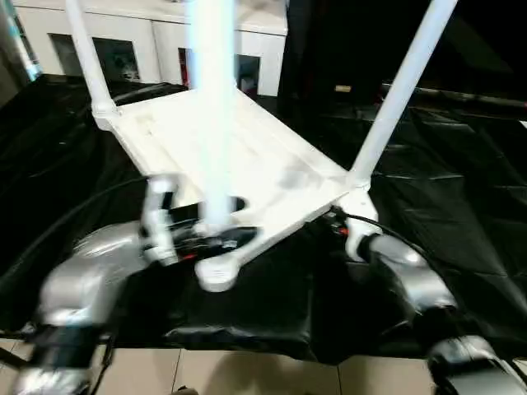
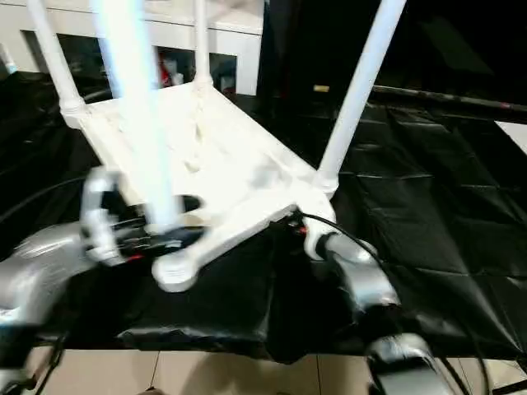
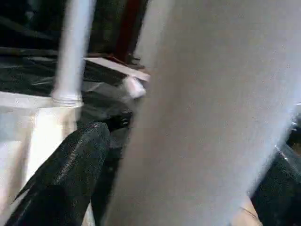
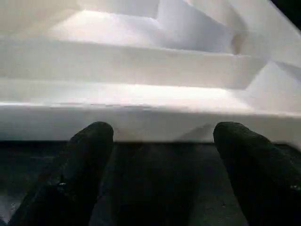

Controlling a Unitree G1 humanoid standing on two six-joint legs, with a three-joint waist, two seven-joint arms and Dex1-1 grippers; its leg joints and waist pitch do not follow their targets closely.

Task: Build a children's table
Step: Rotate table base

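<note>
The white tabletop (image 1: 247,156) lies underside up on a black sheet. Three legs stand in its corner sockets: far left (image 1: 86,58), far back (image 2: 202,41) and right (image 1: 395,99). A fourth leg (image 1: 212,107) stands upright in the near corner socket (image 1: 216,276). My left gripper (image 1: 206,234) is closed around the low end of this leg. In the left wrist view the leg (image 3: 202,117) sits between the black fingers (image 3: 70,174). My right gripper (image 4: 162,136) is open at the tabletop's rim (image 4: 141,120), below the right leg's corner (image 1: 354,202), with nothing between its fingers.
The black sheet (image 1: 461,181) covers the work surface, and its front edge hangs over pale floor tiles (image 1: 247,374). A white cabinet with glass doors (image 1: 148,41) stands behind the table. My silver forearms (image 1: 82,280) (image 1: 412,280) cross the near edge.
</note>
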